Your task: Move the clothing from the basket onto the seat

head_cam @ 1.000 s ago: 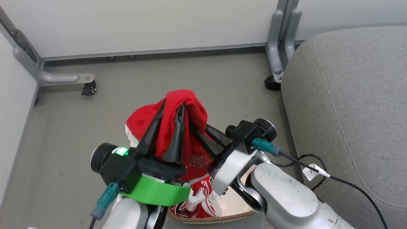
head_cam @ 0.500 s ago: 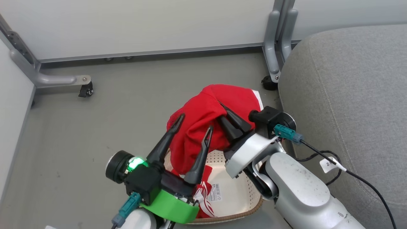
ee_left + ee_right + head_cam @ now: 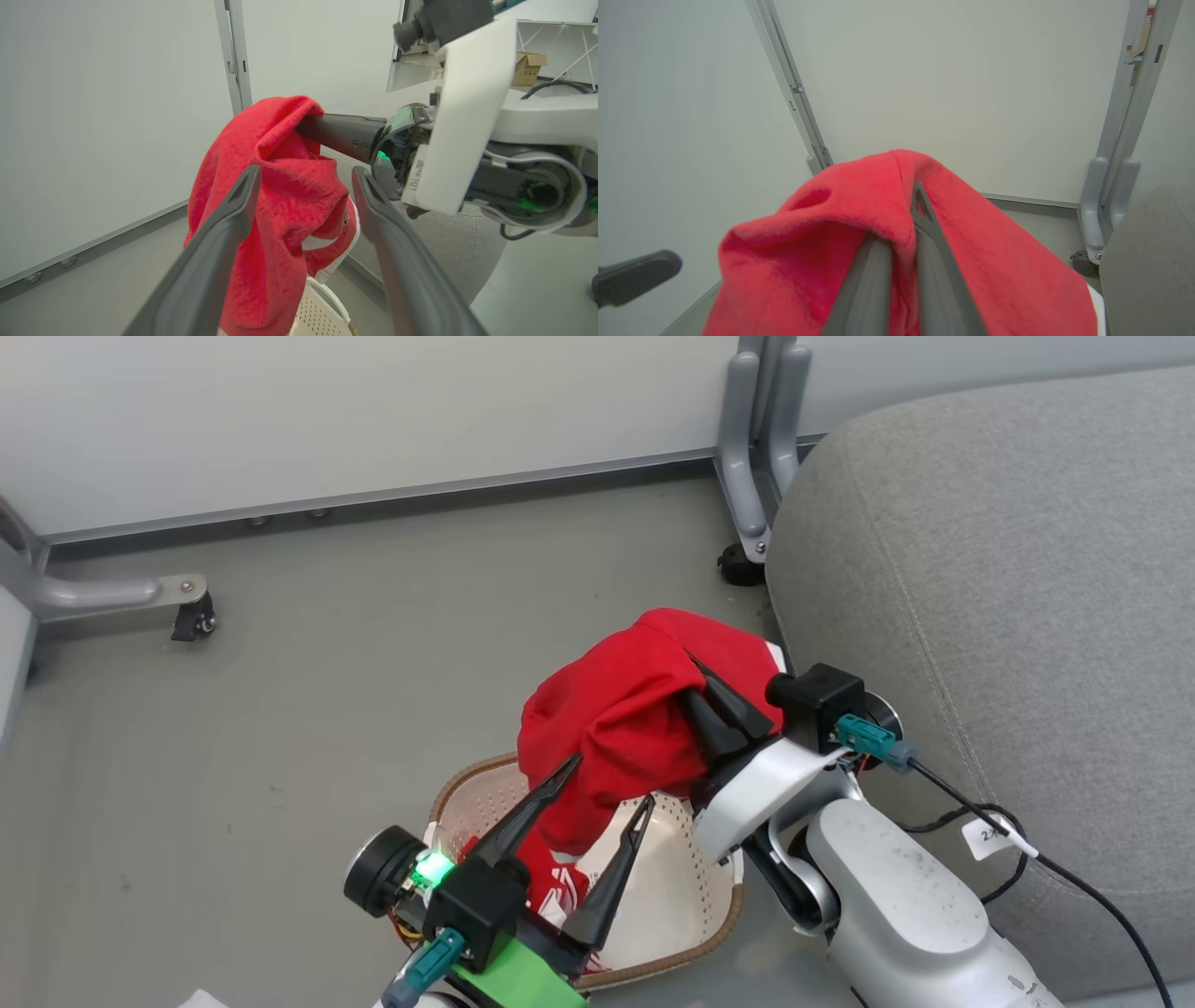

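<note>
Your right gripper (image 3: 698,679) clamped on clothing (image 3: 616,719) above basket (image 3: 686,896), near seat (image 3: 980,569); left gripper (image 3: 612,780) spread wide, gripping nothing.

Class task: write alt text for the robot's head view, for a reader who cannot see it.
The right gripper, shut on a red garment, holds it up over the cream basket, next to the grey seat. The left gripper is open beside the cloth; more red clothing lies in the basket.

grey floor (image 3: 280,691) | white wall panel (image 3: 373,411) | caster (image 3: 191,619) | frame post (image 3: 739,429)
</note>
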### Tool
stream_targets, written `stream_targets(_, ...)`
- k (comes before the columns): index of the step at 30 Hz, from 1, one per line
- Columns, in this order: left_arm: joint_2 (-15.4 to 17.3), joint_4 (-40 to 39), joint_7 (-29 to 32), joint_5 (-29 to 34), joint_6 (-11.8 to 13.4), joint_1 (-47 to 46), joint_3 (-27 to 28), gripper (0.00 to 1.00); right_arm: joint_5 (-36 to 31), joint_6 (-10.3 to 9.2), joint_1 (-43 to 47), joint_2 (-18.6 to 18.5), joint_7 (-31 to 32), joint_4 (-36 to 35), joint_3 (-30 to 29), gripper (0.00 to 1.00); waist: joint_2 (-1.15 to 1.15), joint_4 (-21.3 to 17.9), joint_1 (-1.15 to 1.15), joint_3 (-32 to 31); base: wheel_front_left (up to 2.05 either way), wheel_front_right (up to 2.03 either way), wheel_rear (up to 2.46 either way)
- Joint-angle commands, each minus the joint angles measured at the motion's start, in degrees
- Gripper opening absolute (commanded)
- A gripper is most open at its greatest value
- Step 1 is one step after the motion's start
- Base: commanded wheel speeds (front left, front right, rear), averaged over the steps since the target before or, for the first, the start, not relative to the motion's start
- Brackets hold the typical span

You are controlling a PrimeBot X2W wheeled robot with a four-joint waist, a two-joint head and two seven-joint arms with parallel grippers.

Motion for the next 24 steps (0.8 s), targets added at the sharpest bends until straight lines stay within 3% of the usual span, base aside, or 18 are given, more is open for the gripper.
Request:
stream_targets(1,0.7,0.1,0.0,0.1,-0.1,0.5,0.1,1.00,-0.5,0.00,0.5,-0.1,-0.2,0.0,-0.5,0.00,0.00,-1.9,0.00,0.8,0.00,0.00,0.00)
stream_targets(24,3.9,0.4,2.9,1.7,-0.9,-5.9,-2.2,1.00,-2.0,0.00,0.4,-0.1,-0.2,-4.0,-10.1,0.00,0.00,-19.5,0.00,10.2,0.00,0.00,0.00)
